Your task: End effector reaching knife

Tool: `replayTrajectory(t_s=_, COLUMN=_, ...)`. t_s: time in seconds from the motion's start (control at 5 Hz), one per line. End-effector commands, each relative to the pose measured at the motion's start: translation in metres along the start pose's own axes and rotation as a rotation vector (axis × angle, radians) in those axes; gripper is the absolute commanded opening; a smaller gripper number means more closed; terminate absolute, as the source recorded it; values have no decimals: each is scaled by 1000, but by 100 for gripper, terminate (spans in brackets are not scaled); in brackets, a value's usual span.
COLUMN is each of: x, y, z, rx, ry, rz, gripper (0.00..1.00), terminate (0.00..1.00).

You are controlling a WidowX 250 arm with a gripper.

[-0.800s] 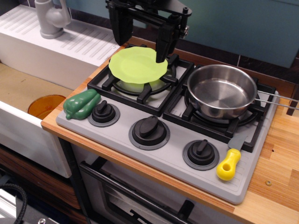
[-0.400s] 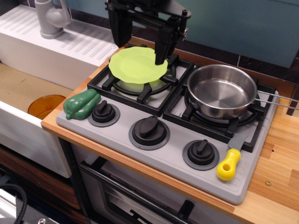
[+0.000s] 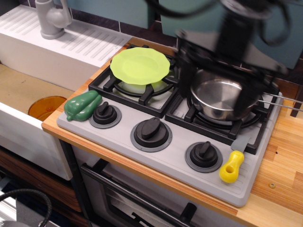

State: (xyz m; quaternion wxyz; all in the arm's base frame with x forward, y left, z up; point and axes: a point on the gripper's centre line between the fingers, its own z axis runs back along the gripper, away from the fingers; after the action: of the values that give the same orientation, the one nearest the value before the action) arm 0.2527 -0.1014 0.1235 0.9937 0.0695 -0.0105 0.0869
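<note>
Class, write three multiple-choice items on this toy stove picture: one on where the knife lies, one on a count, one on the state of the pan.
1. Where does the knife lie?
A. inside the pan
B. on the grey stove panel, right of the rightmost knob
C. on the green plate

2. How many black knobs are on the stove front panel?
A. two
B. three
C. five

3. What is the state of the steel pan?
A. empty, on the right burner
B. tipped on its side
C. holding the green pepper

Answers:
1 B: the yellow handle rests on the stove panel beside the right knob.
2 B: three knobs sit in a row.
3 A: its inside shows bare metal; the pepper lies at the panel's left end. The blurred claw hangs over the pan, apart from the knife.
</note>
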Motion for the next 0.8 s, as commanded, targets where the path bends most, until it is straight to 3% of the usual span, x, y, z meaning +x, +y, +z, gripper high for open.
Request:
replayTrajectory(t_s=0.0, x=3, y=-51, z=-10, rx=-56, ry=-113, rz=41, gripper=100, terminate=0)
replayTrajectory(t_s=0.6, x=0, y=-70, z=-39, rx=-91, ry=-170, rz=60, gripper=100, terminate=0)
